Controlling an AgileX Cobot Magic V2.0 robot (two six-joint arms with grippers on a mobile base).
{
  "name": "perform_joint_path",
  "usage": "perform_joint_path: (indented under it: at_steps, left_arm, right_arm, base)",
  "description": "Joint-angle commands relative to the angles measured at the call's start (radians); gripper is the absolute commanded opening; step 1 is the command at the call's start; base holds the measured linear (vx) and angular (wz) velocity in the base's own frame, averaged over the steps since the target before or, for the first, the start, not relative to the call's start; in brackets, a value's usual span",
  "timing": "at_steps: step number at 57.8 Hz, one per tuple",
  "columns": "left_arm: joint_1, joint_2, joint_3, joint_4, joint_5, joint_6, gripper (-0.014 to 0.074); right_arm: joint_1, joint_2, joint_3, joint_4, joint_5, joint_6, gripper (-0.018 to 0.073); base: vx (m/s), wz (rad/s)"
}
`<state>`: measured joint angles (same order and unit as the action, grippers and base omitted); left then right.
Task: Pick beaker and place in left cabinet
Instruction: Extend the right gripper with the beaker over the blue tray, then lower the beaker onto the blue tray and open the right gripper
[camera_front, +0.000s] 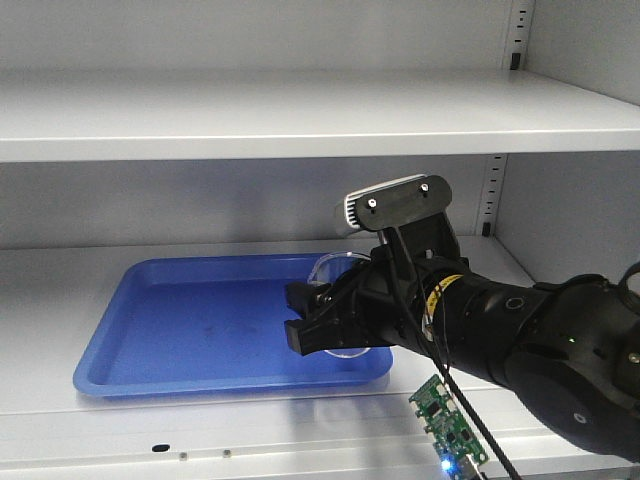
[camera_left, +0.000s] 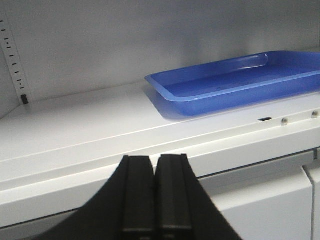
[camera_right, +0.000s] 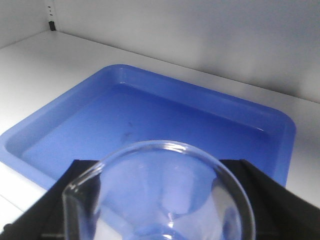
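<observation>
Within the left cabinet (camera_front: 300, 115), over the blue tray's (camera_front: 160, 340) near right corner, the right gripper (camera_front: 300, 316) is clenched on the glass beaker (camera_front: 333, 265); released before its base is seated, it could be tipped or cracked. Left of the tray, the left gripper (camera_left: 155, 167) is closed, empty.

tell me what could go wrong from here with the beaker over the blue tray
1. The beaker is smooth glass pinched at its sides by the right tool; it may slip or tilt if released before its base sits flat.
2. It is held close to the right wall of the blue tray; set down there, the base could catch the sloped rim and tip over.
3. I cannot tell whether the base touches the tray floor, so opening now could drop it.
</observation>
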<state>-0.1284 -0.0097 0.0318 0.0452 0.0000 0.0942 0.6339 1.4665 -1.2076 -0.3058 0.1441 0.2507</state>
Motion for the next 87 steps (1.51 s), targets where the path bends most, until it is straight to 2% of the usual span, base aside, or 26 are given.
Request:
perform_joint_path:
  at_steps: [1,43,57,70,87]
  left_arm:
    - [-0.001,-0.019,0.016,-0.003,-0.075,-0.003,0.0001]
    - [-0.001,-0.019,0.016,-0.003,-0.075,-0.003,0.0001]
    - [-0.001,-0.019,0.016,-0.003,-0.075,-0.003,0.0001]
    - [-0.001,-0.019,0.016,-0.003,-0.075,-0.003,0.0001]
    - [-0.001,-0.019,0.016,-0.003,-0.075,-0.003,0.0001]
  right_arm:
    - [-0.003,-0.038,-0.038,-0.008,-0.083,0.001,-0.0004]
    - [-0.003,-0.038,-0.038,-0.005,-0.123,0.002,-0.0004]
    - [-0.023,0.08,-0.051,-0.011,-0.295,-0.002,-0.0004]
    - [-0.064,0.27,-0.209,-0.008,-0.304,0.003,-0.0004]
    - [-0.062,0.482,-0.412,-0.005,-0.291,0.006,0.0001]
  base:
    - [0.02,-0.07]
    - [0.0,-0.01]
    - [0.0,0.0]
    - [0.0,0.0]
    - [0.0,0.0]
